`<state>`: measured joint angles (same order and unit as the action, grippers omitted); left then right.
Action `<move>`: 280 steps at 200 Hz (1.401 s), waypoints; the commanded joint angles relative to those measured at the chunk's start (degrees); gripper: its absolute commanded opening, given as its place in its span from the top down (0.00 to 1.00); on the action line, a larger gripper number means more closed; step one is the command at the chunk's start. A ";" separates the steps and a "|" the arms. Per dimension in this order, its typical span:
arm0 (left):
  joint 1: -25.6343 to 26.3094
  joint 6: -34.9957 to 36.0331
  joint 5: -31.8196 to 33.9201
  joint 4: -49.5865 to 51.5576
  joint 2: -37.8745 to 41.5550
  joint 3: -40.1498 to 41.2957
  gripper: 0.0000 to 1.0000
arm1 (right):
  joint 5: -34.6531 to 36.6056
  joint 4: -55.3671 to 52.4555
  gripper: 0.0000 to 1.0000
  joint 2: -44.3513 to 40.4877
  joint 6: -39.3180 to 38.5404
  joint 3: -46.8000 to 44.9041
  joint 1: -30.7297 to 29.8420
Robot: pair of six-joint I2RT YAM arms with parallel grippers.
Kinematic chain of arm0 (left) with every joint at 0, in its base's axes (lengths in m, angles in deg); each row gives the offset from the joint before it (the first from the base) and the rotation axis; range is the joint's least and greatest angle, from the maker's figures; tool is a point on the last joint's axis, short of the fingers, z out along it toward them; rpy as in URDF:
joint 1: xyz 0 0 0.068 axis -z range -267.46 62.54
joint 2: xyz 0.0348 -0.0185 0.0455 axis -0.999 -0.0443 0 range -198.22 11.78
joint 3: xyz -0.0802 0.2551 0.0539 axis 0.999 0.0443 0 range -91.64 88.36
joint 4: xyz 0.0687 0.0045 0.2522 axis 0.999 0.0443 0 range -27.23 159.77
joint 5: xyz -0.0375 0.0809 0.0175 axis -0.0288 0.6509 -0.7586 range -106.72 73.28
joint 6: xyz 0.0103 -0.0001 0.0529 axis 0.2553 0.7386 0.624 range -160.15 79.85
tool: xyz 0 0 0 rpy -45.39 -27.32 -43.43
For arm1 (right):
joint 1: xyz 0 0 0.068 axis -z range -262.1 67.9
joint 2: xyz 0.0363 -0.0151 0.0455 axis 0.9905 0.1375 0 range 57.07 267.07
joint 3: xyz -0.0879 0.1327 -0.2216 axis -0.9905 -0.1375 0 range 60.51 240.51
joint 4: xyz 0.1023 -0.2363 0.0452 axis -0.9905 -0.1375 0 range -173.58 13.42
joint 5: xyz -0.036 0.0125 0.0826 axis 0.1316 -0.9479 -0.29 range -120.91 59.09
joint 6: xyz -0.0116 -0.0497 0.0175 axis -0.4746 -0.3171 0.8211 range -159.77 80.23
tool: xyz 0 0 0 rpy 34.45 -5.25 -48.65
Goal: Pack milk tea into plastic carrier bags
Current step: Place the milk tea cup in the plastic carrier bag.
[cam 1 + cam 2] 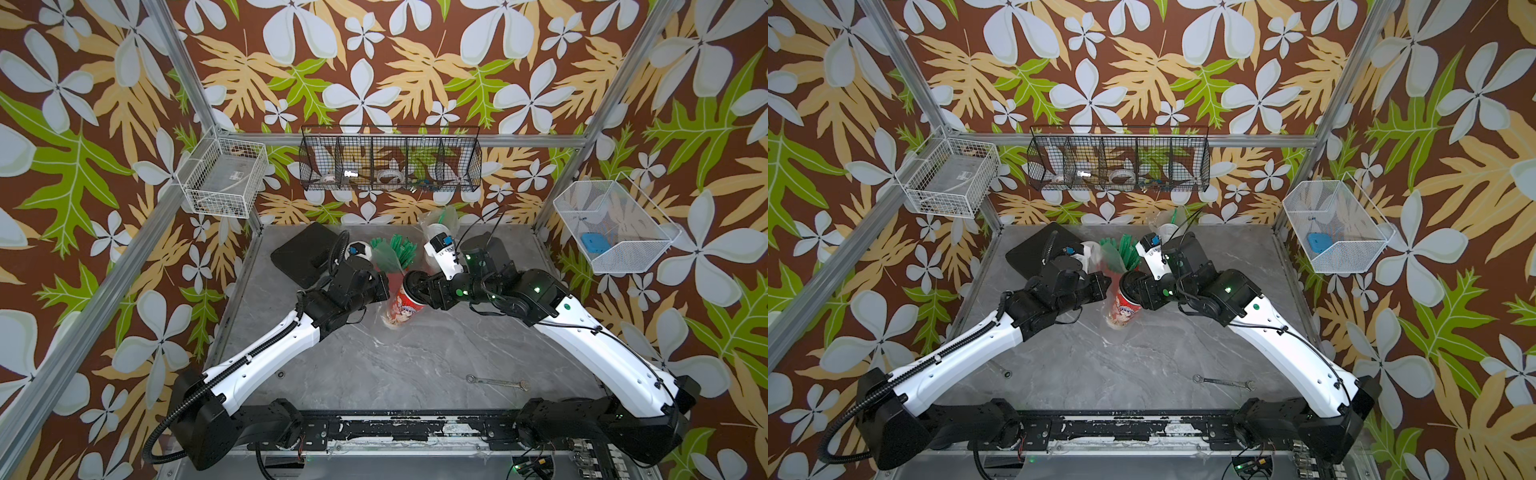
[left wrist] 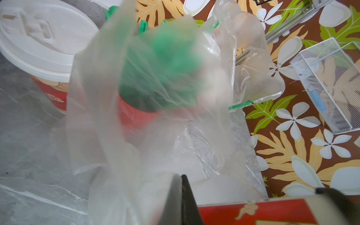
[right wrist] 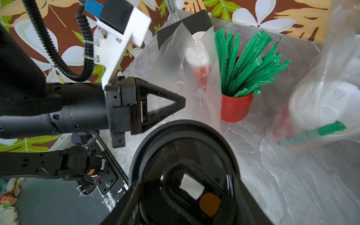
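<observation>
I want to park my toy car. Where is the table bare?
Bare: the table's front middle, between left arm and right arm, beside the wrench. Crowded: the back, with tray, straws, bag and cup.

Red printed cup (image 1: 406, 306), black lid (image 3: 181, 155) (green straws (image 3: 249, 66), clear bag (image 2: 93, 126))

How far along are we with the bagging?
Seemingly done: the rear bag holds a white-lidded cup; how many cups, I cannot tell. In hand: the left gripper pinches the second bag while the right gripper holds the black-lidded cup, apparently partly inside it. Remaining: the loose white-lidded cup by the left arm appears unbagged.
</observation>
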<state>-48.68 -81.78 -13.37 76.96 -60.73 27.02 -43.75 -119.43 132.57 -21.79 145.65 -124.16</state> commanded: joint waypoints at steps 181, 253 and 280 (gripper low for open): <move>-0.20 -1.32 -1.81 -4.80 1.93 1.40 1.00 | -5.66 17.72 0.49 7.20 7.33 -10.42 -0.13; -0.29 -2.03 -1.60 -5.33 2.13 1.77 1.00 | -3.62 23.88 0.50 5.88 11.27 -15.21 -1.67; -0.28 -2.31 -1.86 -5.76 2.11 1.92 1.00 | -3.86 26.53 0.49 6.10 12.46 -16.65 -2.95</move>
<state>-48.79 -83.61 -15.25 73.25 -58.72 28.85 -48.27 -97.03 138.74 -11.15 129.68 -126.22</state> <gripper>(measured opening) 0.049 0.512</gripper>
